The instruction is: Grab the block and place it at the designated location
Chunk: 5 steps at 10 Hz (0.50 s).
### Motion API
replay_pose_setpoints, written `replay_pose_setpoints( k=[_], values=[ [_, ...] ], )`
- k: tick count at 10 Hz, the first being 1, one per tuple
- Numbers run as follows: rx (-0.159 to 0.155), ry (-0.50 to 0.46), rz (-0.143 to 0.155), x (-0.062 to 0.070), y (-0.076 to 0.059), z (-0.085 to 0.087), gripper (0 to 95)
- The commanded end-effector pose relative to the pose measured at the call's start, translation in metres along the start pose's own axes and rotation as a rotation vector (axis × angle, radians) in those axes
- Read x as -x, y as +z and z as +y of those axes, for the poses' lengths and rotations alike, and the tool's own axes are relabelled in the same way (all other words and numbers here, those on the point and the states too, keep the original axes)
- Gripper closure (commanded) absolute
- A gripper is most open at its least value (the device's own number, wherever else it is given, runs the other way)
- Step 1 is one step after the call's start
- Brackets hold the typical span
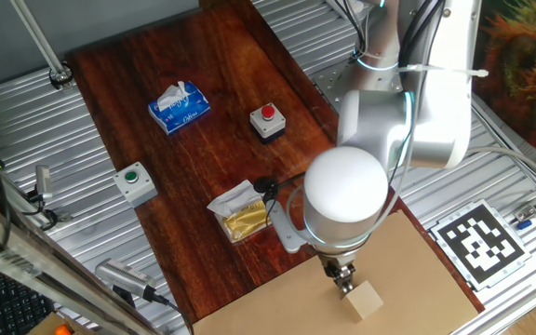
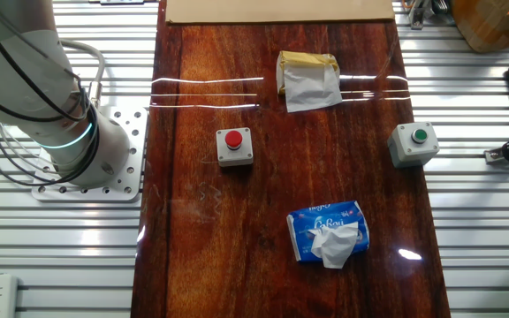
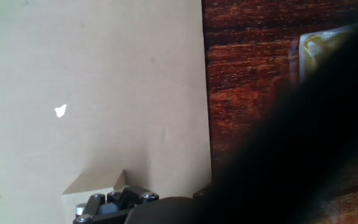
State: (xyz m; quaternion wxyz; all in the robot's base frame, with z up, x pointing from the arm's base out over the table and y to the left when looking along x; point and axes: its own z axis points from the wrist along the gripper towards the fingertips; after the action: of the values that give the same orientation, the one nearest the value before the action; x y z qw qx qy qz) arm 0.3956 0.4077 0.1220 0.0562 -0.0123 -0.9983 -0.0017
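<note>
One gripper hangs over the cardboard sheet, its jaws seemingly narrowed on the block, which sits just beneath them on the sheet; lettering on the blue tissue pack beyond is unreadable

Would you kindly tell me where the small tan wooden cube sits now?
The small tan wooden cube rests on the tan cardboard sheet, directly beneath the claw.

Tan block on tan cardboard sheet, dk red-brown board, blue/white tissue pack, blk/white marker.
</note>
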Motion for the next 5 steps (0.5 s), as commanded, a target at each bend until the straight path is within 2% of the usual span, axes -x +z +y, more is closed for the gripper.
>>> replay_pose_setpoints(
  k=[1, 3, 5],
  values=[
    [0.005, -0.011, 0.008, 0.0, 0.0002, -0.0003, 19.0],
    [0.019, -0.018, 0.006, 0.0, 0.0002, -0.0003, 19.0],
    [0.057, -0.017, -0.002, 0.0, 0.0002, -0.0003, 19.0]
  ],
)
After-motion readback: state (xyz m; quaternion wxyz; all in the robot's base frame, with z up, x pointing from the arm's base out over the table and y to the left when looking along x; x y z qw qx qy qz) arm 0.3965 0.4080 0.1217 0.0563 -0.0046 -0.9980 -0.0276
